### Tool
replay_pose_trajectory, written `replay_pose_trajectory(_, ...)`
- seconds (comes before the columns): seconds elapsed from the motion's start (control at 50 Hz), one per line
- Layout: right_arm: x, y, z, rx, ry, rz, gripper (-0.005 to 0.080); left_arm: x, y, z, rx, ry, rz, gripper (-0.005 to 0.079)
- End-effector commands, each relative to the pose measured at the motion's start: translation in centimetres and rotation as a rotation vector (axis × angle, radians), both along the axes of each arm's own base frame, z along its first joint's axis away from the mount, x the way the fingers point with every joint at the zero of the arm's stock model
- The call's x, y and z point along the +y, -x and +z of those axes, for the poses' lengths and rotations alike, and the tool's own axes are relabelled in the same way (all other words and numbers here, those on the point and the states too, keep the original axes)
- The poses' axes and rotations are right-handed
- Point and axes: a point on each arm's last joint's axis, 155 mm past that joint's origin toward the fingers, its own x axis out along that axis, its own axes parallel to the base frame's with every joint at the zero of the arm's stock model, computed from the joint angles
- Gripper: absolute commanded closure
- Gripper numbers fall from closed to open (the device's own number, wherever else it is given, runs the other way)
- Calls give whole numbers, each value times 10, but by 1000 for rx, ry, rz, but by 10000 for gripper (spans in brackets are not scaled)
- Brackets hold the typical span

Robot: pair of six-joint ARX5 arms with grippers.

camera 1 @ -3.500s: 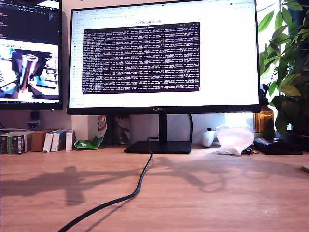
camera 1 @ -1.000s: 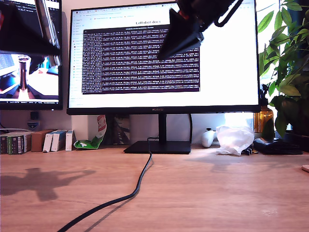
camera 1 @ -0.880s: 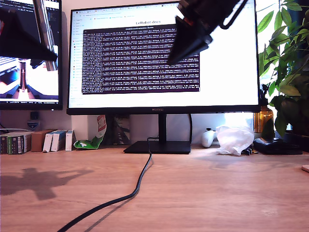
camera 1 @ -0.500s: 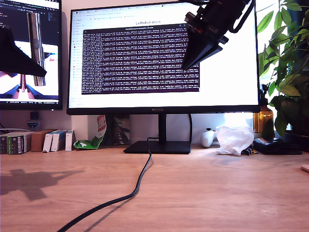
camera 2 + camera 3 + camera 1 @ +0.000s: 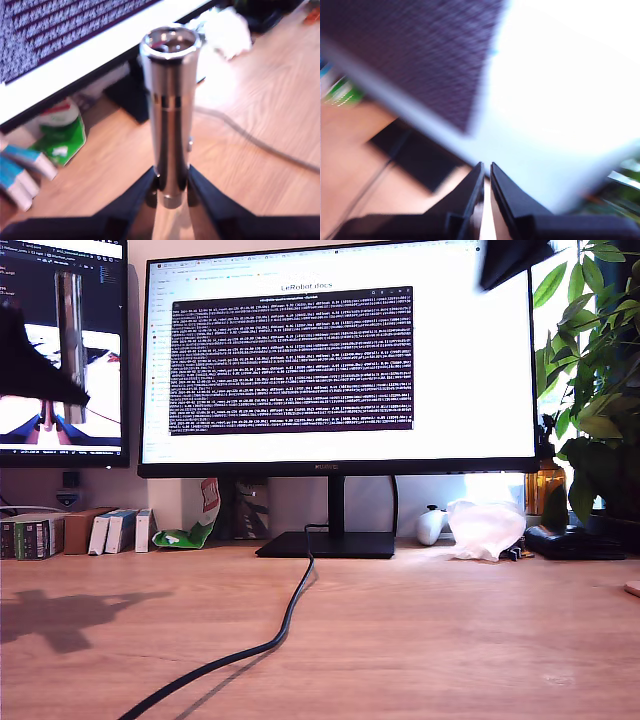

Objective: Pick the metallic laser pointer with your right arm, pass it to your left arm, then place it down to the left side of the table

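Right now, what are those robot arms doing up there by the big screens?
My first gripper is pinching a shiny silver metal laser pointer near its lower end, holding it upright in the air above the light-brown wooden table at the exterior view's left. My second gripper holds nothing, its black fingers nearly together. An arm shows at the exterior view's top right. A black cable lies across the table.

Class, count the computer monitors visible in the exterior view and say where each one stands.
2. The large monitor fills the middle; a second monitor is cut off at the exterior view's left edge. More could lie outside the frame.
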Motion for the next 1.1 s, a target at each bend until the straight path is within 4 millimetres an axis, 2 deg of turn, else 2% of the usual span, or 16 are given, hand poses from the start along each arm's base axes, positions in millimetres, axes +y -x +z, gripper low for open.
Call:
replay_pose_trajectory(0.0, -2, 9, -19, 25, 3, -6, 765, 4, -2, -3, -2, -25, 10, 766)
replay_pose_trajectory(0.26, -27, 50, -29, -25, -8, -65, 765, 25, 3, -35, 71, -181, 69, 767)
replay_pose_trajectory(0.52, -29, 90, -58, -39, -20, -34, 765, 38, 7, -60, 173, -294, 74, 767)
replay_pose_trajectory(0.72, -34, 119, -66, -105, -49, -39, 765, 48, -7, -70, 286, -384, 80, 767)
replay_pose_trajectory(0.84, -38, 138, -80, -123, -66, -44, 765, 53, -15, -75, 364, -440, 67, 767)
replay_pose_trajectory(0.98, -42, 157, -94, -142, -75, -44, 764, 58, -12, -86, 498, -500, 34, 767)
replay_pose_trajectory(1.08, -40, 167, -94, -152, -88, -28, 765, 61, -9, -90, 564, -540, 14, 767)
